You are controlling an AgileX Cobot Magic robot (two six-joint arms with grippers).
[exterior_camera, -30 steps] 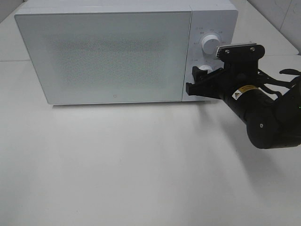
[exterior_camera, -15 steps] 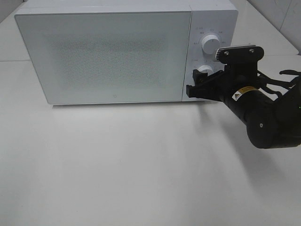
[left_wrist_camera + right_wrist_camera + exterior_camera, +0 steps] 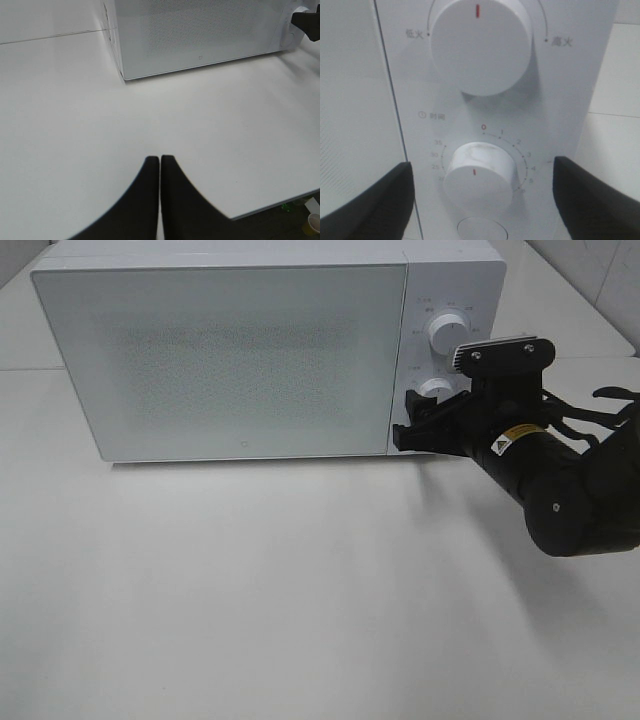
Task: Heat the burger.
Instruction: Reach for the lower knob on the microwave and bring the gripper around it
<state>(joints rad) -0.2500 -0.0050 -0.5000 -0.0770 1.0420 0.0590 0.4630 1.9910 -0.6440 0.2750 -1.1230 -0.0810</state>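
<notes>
The burger is hidden; the white microwave (image 3: 230, 360) has its door closed. My right gripper (image 3: 418, 416) is open at the control panel, with its two fingers on either side of the lower timer knob (image 3: 434, 388) and not touching it. In the right wrist view the lower timer knob (image 3: 479, 175) sits between the dark fingertips (image 3: 395, 192), below the larger upper knob (image 3: 480, 47). My left gripper (image 3: 160, 161) is shut and empty, well above the bare table in front of the microwave (image 3: 200, 30).
The white table (image 3: 300, 590) spreads out in front of the microwave. The upper knob (image 3: 444, 333) sits just above my right gripper. Table edge and a paper cup (image 3: 312, 223) on the floor show in the left wrist view.
My right gripper has crept slightly closer to the control panel around the lower knob. Its jaws remain just as wide, and nothing else has moved.
</notes>
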